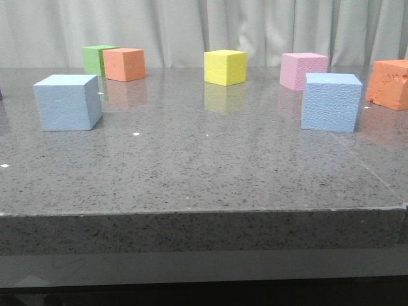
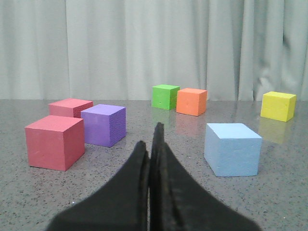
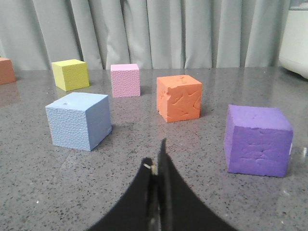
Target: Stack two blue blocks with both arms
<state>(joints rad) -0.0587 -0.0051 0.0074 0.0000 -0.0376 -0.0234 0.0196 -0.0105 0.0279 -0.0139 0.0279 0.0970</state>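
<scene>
Two light-blue blocks stand apart on the grey table, one at the left (image 1: 67,102) and one at the right (image 1: 331,102). The left wrist view shows the left blue block (image 2: 233,148) ahead of my left gripper (image 2: 150,144), off to one side. That gripper is shut, with nothing between its black fingers. My right gripper (image 3: 156,161) is shut and empty too, low over the table. The right blue block (image 3: 79,120) lies ahead of it, off to the other side. Neither gripper appears in the front view.
At the back stand a green cube (image 1: 95,59), an orange cube (image 1: 124,64), a yellow cube (image 1: 225,67), a pink cube (image 1: 302,70) and a dented orange cube (image 1: 389,84). Two red cubes (image 2: 54,141) and a purple cube (image 2: 103,124) sit left; another purple cube (image 3: 258,139) sits right.
</scene>
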